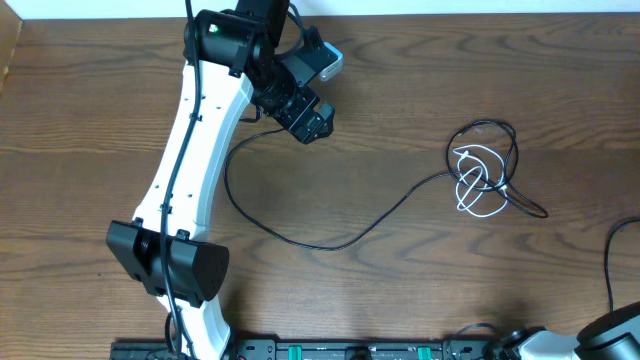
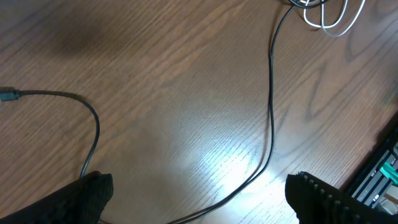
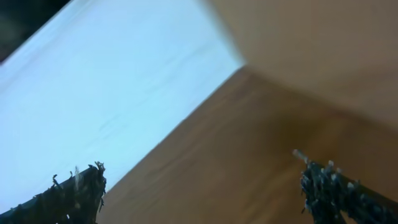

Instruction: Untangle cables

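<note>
overhead, black cable (image 1: 322,246) ran into white cable (image 1: 478,183) tangle on table (image 1: 90,130), left gripper (image 2: 199,193) and right gripper (image 3: 199,186) gaped wide, empty

Long black cable (image 1: 330,244) lies in wide curve; short white cable (image 1: 470,172) tangled in its right-end loops.

Two cables lie on one wooden table (image 1: 400,90): one long black cable (image 1: 330,243) and one shorter white cable (image 1: 478,185), the pair looped together near the right edge. Two robot arms are in view: the left arm (image 1: 195,150) whole, the right arm (image 1: 612,328) only partly, at the near right corner. Four fingers (image 2: 87,198) show: two on the left gripper (image 2: 199,180), two on the right gripper (image 3: 199,163).
</note>
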Action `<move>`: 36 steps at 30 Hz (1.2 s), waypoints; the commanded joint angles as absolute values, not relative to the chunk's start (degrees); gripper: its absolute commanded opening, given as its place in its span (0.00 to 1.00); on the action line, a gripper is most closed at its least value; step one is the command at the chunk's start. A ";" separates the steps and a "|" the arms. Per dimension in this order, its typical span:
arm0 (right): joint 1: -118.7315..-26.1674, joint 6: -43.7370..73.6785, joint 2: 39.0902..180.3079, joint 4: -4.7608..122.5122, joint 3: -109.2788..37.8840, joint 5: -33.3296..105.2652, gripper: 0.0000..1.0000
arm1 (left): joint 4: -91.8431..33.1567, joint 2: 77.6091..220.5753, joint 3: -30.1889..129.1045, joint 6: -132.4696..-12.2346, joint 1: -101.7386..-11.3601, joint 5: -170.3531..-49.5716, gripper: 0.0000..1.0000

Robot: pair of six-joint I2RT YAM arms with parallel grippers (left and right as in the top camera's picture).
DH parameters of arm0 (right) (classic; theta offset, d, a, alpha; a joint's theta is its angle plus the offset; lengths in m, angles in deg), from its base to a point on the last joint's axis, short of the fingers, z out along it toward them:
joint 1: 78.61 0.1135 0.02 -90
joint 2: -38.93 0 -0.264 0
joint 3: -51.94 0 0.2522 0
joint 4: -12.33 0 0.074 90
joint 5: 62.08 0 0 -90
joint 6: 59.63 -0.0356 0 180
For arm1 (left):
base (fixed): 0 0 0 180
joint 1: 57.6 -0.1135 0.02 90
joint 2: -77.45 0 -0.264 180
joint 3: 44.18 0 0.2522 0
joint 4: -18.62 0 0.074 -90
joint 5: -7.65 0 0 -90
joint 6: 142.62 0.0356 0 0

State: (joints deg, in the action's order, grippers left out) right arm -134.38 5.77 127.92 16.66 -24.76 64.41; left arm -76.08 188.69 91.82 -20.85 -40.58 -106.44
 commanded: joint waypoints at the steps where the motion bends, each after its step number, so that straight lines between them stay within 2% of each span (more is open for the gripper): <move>1: -129.75 5.09 126.45 17.49 -25.57 73.99 0.99 | -76.26 188.66 91.60 -20.93 -40.80 -107.36 0.93; 8: -120.04 7.17 126.45 30.23 -25.57 75.93 0.99 | -76.26 188.66 91.60 -20.93 -40.82 -107.36 0.93; 12: -114.97 16.59 126.45 42.32 -25.57 75.80 0.99 | -76.24 188.66 91.60 -20.93 -40.82 -107.34 0.94; 17: -106.60 29.07 125.36 55.85 -25.57 68.59 0.99 | -76.37 188.66 91.60 -20.96 -40.80 -107.34 0.94; 24: -95.89 32.24 118.54 59.72 -25.57 66.10 0.99 | -76.96 188.66 91.60 -20.96 -40.80 -107.36 0.93; 30: -84.20 35.28 111.85 64.11 -25.57 58.40 0.99 | -78.01 188.66 91.60 -20.93 -40.80 -107.38 0.93; 36: -80.11 35.19 110.93 67.65 -25.57 63.30 0.99 | -78.88 188.66 91.60 -20.91 -40.76 -107.41 0.93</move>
State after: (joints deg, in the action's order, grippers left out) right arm -81.40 33.66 111.17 66.60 -25.09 61.62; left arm -78.51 188.69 91.79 -20.85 -40.56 -106.44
